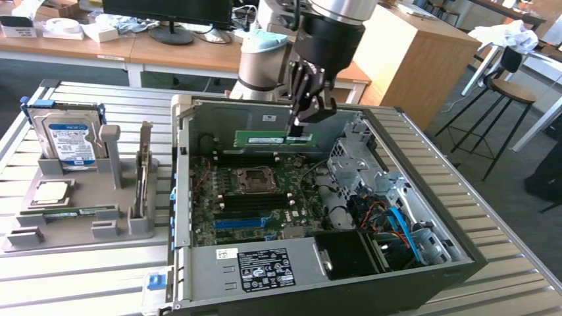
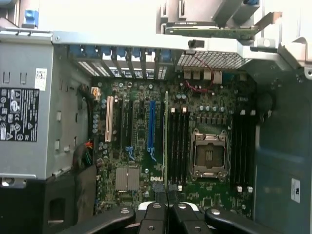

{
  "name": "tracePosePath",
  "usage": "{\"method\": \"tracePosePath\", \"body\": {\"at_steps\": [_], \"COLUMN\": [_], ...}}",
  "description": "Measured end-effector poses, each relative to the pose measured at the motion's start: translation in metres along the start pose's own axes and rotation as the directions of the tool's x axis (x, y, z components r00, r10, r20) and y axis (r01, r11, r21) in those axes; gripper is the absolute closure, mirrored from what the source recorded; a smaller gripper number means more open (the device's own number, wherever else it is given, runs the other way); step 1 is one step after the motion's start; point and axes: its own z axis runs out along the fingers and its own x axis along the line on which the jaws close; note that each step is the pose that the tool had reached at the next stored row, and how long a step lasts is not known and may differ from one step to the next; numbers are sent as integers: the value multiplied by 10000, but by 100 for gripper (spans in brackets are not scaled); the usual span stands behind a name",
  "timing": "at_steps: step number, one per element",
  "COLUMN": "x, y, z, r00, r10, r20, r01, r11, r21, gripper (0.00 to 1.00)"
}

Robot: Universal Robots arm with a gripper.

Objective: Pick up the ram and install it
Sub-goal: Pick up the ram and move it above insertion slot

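A workshop with wooden desks point(image 1: 176, 56), a monitor stand and a round stool point(image 1: 512, 92) lies behind a ribbed metal table point(image 1: 514, 257). On the table an open computer case point(image 1: 181, 197) lies on its side, its green motherboard point(image 1: 255, 194) facing up. On the exterior view's left, a grey holder point(image 1: 83, 230) carries a silver hard drive point(image 1: 68, 141) standing on edge and a small square processor chip point(image 1: 50, 191). The arm's black gripper point(image 1: 299, 133) hangs over the back part of the case, its jaws drawn narrow and pinching the ram point(image 1: 260, 138) by its long top edge, off-centre. The ram is a thin green stick, held level in the air above the board and touching nothing else. From the wrist view it shows edge-on as a pale line running away from the fingertips point(image 2: 158, 202), just beside the black memory slots point(image 2: 178, 141) that flank the processor socket point(image 2: 209, 153). The stick looks light and stiff but fragile: its chips and contact edge are best left untouched, so the bare short ends or the top edge seem the safest places to hold. Gripped off-centre, it could tilt if pressed unevenly.
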Motion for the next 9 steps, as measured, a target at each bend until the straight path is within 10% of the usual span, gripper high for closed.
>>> {"method": "tracePosePath", "body": {"at_steps": [9], "x": [2], "y": [-81], "z": [-1], "r00": [10000], "r10": [-1], "r20": [-1], "r01": [1], "r11": [10000], "r21": [0], "gripper": [89]}}
